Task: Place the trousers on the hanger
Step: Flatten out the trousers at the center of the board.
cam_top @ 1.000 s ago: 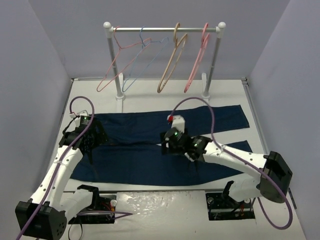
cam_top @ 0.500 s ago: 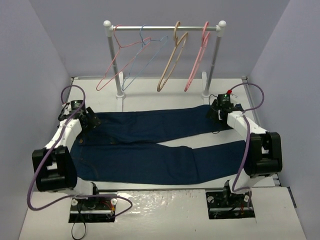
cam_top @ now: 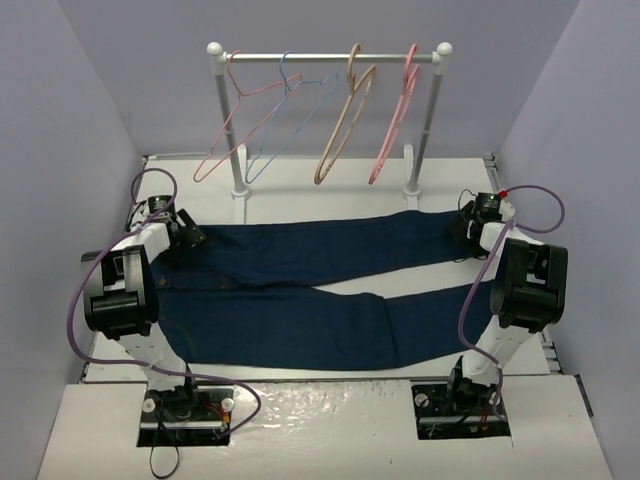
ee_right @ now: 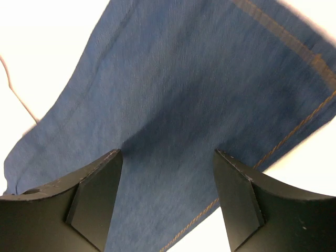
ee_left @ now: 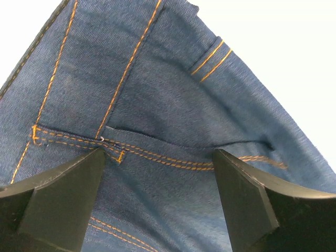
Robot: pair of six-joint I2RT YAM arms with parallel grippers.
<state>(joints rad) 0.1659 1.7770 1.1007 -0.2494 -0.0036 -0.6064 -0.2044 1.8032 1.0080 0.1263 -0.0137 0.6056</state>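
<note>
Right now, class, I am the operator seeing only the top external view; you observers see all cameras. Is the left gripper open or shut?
Observer: The left gripper is open, fingers apart above the trousers.
Operator: What lies under it?
Observer: A pocket seam and a belt loop, both orange-stitched.
Operator: And the other arm?
Observer: The right gripper is open too, above leg cloth near an orange-stitched edge.

No writing, label, brand mark, number or sign can be read in any of the three camera views.
</note>
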